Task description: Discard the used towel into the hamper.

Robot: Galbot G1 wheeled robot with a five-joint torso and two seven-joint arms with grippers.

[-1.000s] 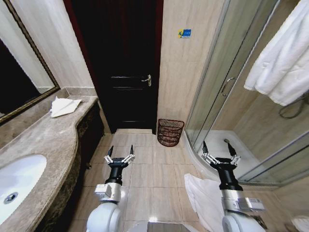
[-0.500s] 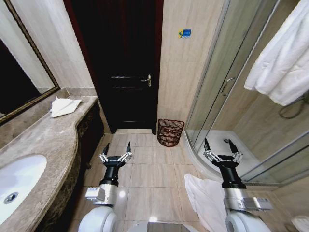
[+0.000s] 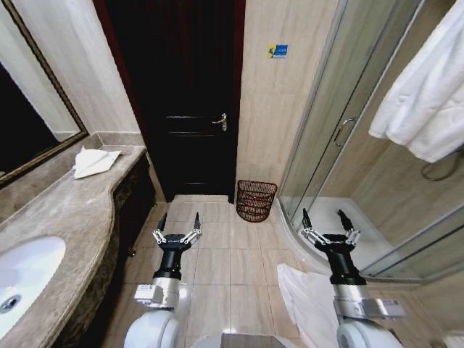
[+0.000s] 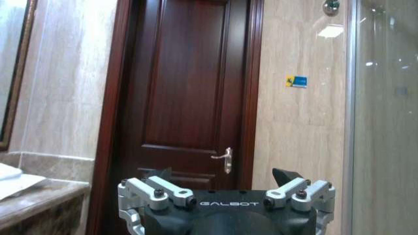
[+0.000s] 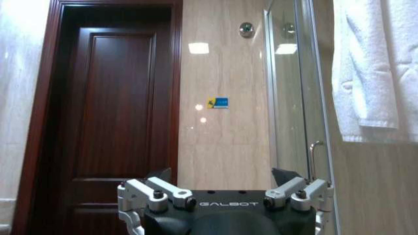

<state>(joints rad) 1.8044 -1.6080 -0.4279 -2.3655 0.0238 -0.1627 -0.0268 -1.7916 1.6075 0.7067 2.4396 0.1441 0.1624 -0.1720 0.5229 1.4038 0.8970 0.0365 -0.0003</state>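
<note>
— Where's the hamper?
— On the floor by the door, beyond and between both grippers.
— Fingers?
— Left gripper and right gripper both spread open, holding nothing.

Bathroom, hotel-style: marble vanity with inset sink, framed wall mirror, glass shower enclosure, hanging white towels, tiled floor, dark wooden door.
</note>
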